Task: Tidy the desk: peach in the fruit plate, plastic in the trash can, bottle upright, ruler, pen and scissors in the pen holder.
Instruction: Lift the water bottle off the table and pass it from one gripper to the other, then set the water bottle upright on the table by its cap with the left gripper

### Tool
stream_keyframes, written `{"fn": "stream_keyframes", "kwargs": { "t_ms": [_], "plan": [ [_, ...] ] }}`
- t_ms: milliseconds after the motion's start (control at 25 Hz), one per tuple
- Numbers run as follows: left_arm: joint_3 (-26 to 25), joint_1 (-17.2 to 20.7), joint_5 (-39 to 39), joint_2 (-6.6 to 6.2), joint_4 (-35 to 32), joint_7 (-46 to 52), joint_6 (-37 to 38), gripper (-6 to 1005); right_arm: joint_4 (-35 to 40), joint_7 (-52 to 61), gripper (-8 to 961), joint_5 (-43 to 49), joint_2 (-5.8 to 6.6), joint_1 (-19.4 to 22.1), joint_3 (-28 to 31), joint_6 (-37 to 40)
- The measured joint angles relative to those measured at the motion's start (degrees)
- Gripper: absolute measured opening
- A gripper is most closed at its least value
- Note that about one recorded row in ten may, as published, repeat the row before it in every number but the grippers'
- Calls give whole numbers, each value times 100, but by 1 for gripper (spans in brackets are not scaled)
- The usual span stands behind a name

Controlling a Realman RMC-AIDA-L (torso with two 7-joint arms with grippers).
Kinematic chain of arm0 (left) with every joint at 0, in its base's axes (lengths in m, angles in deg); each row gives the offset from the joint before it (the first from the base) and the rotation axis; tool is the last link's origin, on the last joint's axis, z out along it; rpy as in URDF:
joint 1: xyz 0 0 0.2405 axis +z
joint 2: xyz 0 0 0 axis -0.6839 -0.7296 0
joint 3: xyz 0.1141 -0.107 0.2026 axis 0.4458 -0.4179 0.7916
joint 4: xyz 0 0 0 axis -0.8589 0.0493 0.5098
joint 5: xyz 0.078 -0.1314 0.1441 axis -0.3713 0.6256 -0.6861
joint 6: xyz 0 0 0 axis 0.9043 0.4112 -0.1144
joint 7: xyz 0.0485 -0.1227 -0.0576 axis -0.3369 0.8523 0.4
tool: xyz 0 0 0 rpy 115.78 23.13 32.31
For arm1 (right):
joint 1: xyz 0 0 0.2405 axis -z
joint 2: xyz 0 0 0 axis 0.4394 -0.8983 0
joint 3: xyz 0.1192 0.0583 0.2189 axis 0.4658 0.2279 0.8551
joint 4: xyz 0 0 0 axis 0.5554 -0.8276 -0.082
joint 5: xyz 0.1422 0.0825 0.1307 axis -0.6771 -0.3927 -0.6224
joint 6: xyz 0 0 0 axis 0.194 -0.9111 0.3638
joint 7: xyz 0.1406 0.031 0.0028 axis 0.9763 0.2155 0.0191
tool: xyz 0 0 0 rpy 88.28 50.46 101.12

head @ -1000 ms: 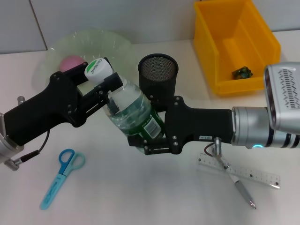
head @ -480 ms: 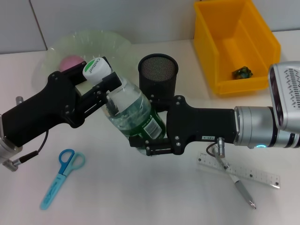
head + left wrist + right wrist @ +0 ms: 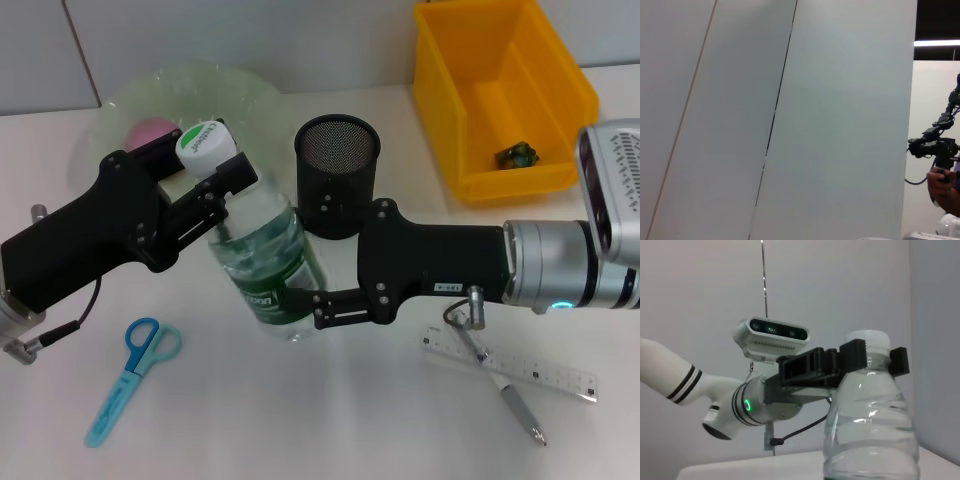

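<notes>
Head camera looks down; right wrist views bottle (image 3: 870, 415) sideways.

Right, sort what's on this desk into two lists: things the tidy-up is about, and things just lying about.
Part of the job:
clear plastic bottle with green label, held by left gripper at the neck
pink peach in pale green fruit plate
black mesh pen holder
blue scissors
clear ruler
pen
yellow bin

Lying about:
nothing
</notes>
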Motion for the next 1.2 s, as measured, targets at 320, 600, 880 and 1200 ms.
{"fn": "stream_keyframes", "kwargs": {
  "t_ms": [320, 600, 880, 1200],
  "plan": [
    [2, 7, -13, 1, -9, 0, 24, 435, 145, 154, 835, 19, -1, 74, -8, 3],
    [3, 15, -11, 1, -9, 0, 79, 435, 347, 285, 833, 48, 17, 222, -25, 75],
    [3, -1, -11, 1, -9, 0, 83, 436, 531, 438, 832, 54, 18, 390, -23, 116],
    [-10, -16, -9, 1, -16, -108, 80, 436, 1016, 632, 832, 46, 36, 911, 96, 231]
  ]
}}
